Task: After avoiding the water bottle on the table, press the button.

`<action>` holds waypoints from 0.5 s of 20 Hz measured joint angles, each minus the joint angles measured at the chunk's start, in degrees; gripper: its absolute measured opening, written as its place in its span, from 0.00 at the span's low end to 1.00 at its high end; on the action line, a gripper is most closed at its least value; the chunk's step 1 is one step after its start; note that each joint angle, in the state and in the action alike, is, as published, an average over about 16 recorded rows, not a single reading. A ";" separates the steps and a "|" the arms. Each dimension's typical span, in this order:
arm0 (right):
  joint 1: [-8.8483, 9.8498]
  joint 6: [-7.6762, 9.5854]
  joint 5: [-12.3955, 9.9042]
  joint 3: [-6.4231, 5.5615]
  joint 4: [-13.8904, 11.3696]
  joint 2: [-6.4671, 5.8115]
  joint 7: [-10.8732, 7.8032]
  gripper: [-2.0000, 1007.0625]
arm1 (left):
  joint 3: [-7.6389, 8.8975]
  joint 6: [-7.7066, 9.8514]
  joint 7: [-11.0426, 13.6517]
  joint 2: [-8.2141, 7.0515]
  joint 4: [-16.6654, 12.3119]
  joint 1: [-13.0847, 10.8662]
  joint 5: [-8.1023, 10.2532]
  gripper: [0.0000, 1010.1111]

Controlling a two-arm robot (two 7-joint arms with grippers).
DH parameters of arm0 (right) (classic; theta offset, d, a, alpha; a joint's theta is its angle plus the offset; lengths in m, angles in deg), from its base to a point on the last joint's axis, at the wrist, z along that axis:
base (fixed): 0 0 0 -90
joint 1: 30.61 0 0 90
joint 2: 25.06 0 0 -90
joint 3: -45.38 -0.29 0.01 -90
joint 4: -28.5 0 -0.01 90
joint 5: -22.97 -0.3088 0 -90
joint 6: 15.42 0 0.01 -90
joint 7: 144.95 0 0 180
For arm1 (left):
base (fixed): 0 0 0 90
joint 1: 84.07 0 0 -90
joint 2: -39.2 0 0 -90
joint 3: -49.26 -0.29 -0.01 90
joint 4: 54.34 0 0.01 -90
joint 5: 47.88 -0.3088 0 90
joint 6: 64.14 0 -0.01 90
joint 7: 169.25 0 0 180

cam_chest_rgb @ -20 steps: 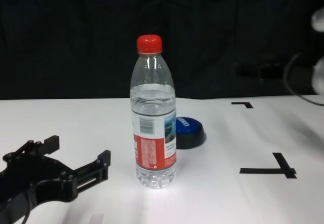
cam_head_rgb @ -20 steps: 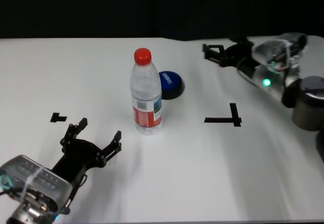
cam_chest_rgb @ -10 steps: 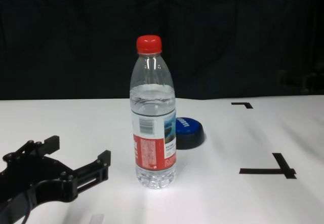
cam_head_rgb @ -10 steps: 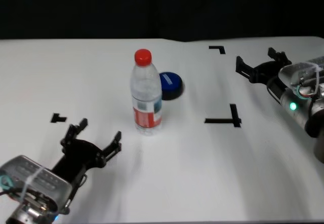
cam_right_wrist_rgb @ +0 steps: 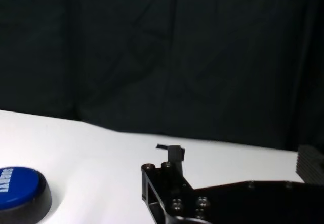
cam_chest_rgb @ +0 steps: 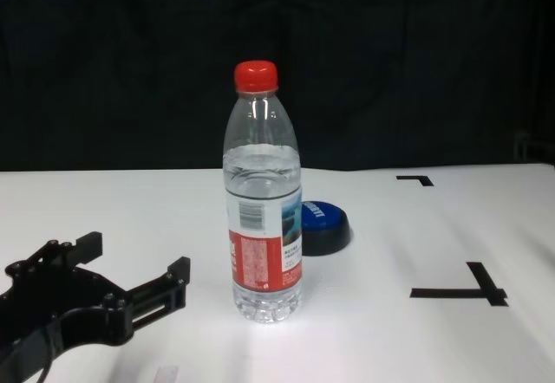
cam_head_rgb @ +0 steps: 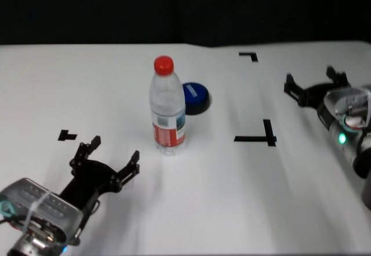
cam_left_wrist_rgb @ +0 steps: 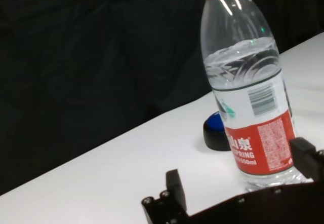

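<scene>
Button (cam_head_rgb: 195,95) sits on the white bench (cam_head_rgb: 208,180), a low blue dome on a black base, far ahead of the left end effector (cam_head_rgb: 113,161) and well off to the inner side of the right end effector (cam_head_rgb: 316,86). It lies just behind the bottle (cam_head_rgb: 168,108), which hides part of it in the chest view; whether the two touch cannot be told. The bottle stands upright with its red cap on, between the left end effector and the button, a little ahead of that end effector's fingertips and apart from them.

The left end effector lies low over the near part of the bench, its black fingers (cam_chest_rgb: 160,289) spread wide and holding nothing. In the left wrist view the bottle (cam_left_wrist_rgb: 250,102) fills the space just past the finger ends, with the button (cam_left_wrist_rgb: 216,131) showing behind its base.

The right end effector hovers at the bench's right side, fingers spread and empty, well apart from the button. In its wrist view the button (cam_right_wrist_rgb: 20,191) shows at one edge, clear of the finger (cam_right_wrist_rgb: 167,186). A black T tape mark (cam_head_rgb: 259,136) lies on the bench between this end effector and the bottle, and a corner mark (cam_head_rgb: 249,55) lies farther back.
</scene>
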 joint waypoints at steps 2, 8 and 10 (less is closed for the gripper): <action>0.93 0.90 0.09 -0.41 -0.43 0.79 0.55 1.00 | 0.00 0.00 0.00 0.00 0.00 0.00 0.00 0.99; 2.57 2.93 -0.46 -1.28 0.13 3.07 0.45 1.00 | 0.00 0.00 0.00 0.00 0.00 0.00 0.00 0.99; 2.90 3.22 -0.68 -1.50 0.70 3.75 0.07 1.00 | 0.00 0.00 0.00 0.00 0.00 0.00 0.00 0.99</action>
